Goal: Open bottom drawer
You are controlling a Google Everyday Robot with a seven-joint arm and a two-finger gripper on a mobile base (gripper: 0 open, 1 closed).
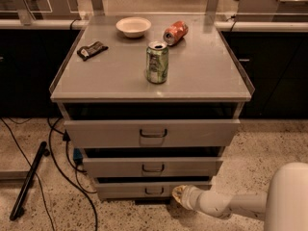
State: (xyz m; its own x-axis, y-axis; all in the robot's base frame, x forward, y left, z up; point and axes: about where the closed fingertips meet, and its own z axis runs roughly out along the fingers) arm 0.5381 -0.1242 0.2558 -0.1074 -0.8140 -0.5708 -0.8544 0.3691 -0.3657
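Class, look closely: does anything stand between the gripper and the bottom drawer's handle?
Nothing visible does. The gripper is low at the bottom drawer front, just right of its handle, with no object between them.

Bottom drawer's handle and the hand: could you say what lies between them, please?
Camera view: only bare bottom drawer front; the hand sits right of its handle.

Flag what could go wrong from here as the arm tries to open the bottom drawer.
1. The gripper sits low at the bottom drawer, right of its small loop handle; it may miss the loop and slip off the front.
2. The middle drawer sits just above, so the arm might bump it.
3. A jerky pull could shake the cabinet and tip the upright green can on top.
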